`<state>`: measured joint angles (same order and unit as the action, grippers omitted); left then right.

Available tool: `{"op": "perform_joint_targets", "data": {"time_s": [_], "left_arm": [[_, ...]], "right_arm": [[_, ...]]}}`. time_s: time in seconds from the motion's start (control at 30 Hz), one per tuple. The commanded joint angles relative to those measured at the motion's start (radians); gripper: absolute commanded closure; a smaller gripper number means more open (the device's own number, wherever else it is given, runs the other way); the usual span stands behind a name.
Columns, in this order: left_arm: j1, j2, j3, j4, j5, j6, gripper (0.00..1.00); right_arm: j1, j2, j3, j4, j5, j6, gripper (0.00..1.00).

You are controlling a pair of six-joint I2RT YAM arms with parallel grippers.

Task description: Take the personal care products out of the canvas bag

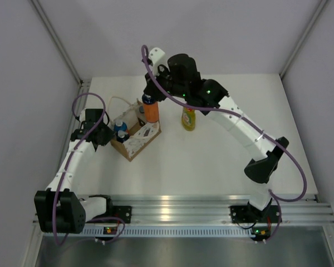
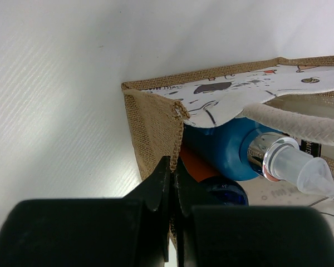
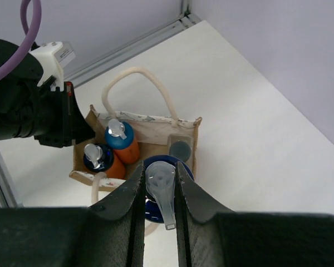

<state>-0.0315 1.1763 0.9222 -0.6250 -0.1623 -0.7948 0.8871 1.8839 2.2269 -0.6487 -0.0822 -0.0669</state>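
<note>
Bright even light, blurred foreground

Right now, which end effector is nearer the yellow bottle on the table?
Right. The right end effector grips an orange-and-blue bottle beside the yellow bottle; the left end effector pinches the canvas bag on its far side.
</note>
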Motion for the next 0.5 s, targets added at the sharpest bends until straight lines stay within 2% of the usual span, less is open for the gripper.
{"op": "perform_joint_targets", "data": {"time_s": [0.0,0.47], "left_arm": [[0.005,0.010,0.010,-0.035,-0.005,-0.006,1.00],[0.005,-0.014,-0.005,-0.035,0.000,-0.015,1.00]], "right_arm": [[-0.042,-0.115,0.065,0.057,0.036,0.010,1.00],[-0.175,-0.212,-0.141,0.066,0.033,0.036,1.00]]}}
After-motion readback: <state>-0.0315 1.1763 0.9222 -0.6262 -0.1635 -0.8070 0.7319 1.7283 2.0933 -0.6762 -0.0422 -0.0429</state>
